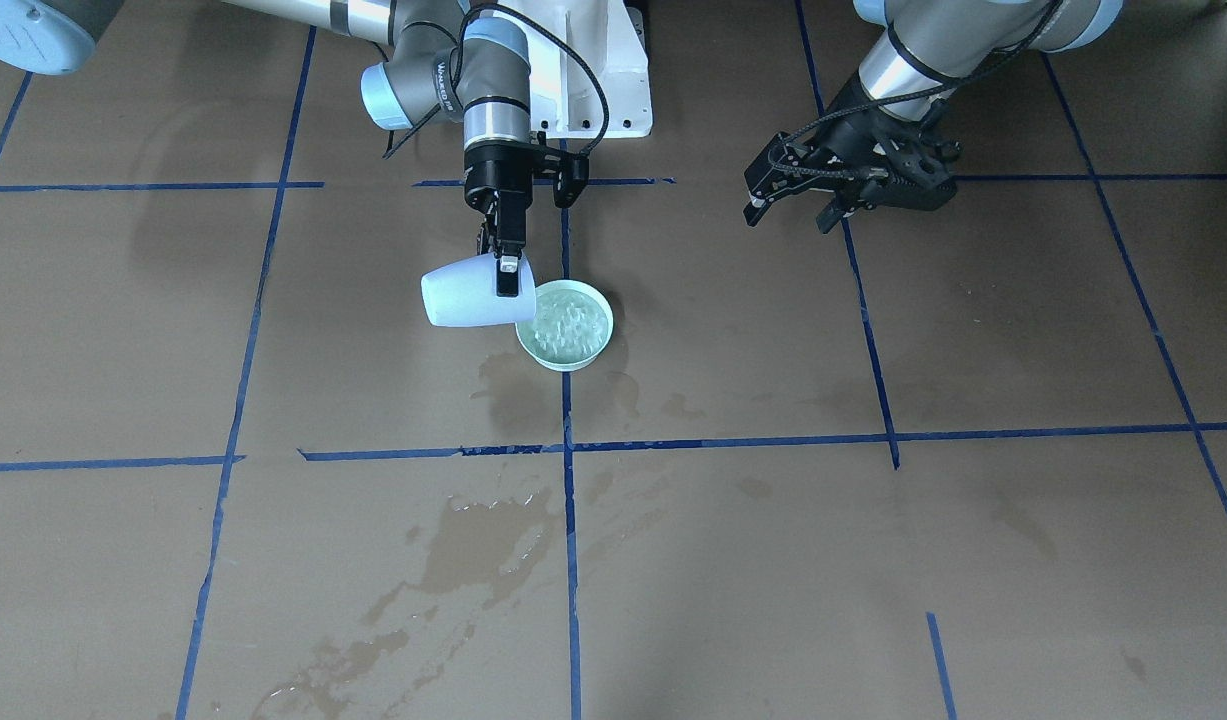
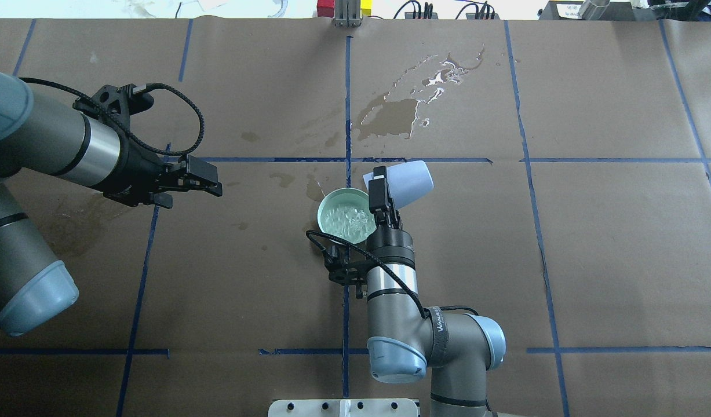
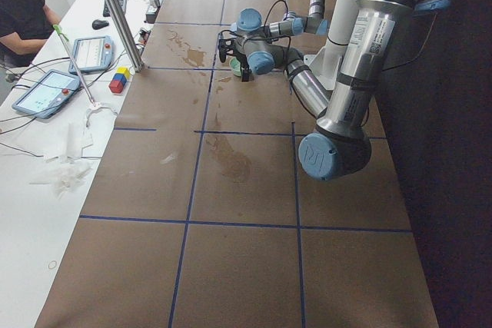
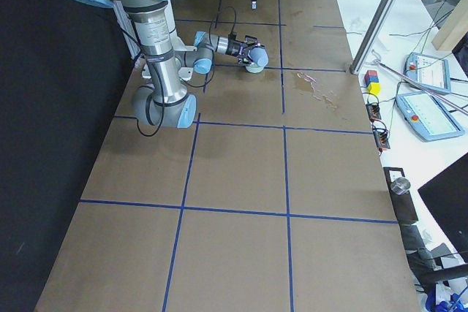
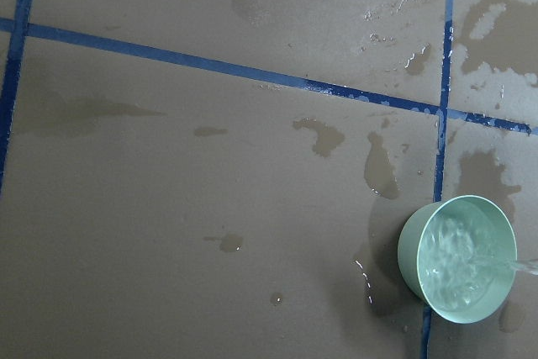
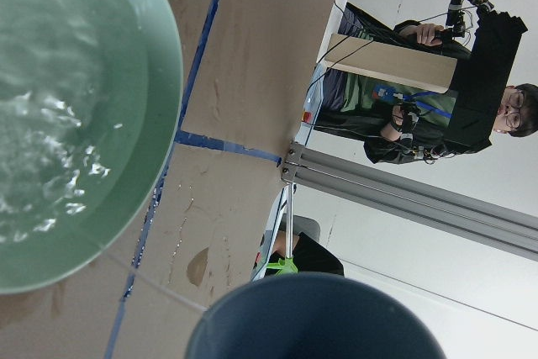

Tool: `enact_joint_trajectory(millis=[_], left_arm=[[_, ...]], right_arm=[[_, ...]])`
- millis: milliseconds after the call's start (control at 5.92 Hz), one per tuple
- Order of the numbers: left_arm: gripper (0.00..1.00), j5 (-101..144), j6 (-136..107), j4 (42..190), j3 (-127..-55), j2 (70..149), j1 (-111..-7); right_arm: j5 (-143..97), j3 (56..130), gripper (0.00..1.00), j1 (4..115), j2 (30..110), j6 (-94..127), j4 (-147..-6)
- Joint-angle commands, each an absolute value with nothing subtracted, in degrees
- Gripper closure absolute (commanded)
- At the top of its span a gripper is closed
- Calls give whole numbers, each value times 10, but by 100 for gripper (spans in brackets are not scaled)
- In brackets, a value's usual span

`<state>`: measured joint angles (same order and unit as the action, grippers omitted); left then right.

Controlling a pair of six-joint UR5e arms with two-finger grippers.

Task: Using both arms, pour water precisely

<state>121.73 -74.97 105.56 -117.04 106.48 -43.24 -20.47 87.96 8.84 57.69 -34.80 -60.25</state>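
The brown bench (image 2: 593, 260) carries everything. The right arm (image 2: 390, 278) has its jaws clamped on a white cup (image 2: 410, 182) tipped over a green bowl (image 2: 322, 213) near the bench's centre. The left arm (image 2: 71, 145) hangs well apart, jaws spread and empty. Rippling water (image 2: 349, 221) lies in the bowl.

The worktop (image 1: 1023, 330) is covered with brown paper and crossed by blue tape (image 1: 723, 442). Dark wet stains (image 1: 473, 545) are seen on it. Two tablets (image 3: 46, 90) and coloured blocks (image 3: 119, 80) are laid just beside it.
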Motion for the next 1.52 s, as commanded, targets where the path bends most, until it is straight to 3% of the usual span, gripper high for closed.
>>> enact_joint_trajectory(millis=[0,844,1351], left_arm=[[0,1217,-750,1056,-1174,1063,-432],[0,1217,-751,1056,-1176,1059,-432],[0,1217,-751,1056,-1179,1059,-432]], right_arm=[[-181,878,99,79,577,-346,-599],[-204,896,98,88,569,-27,-588],[-209,941,100,90,617,283,-588]])
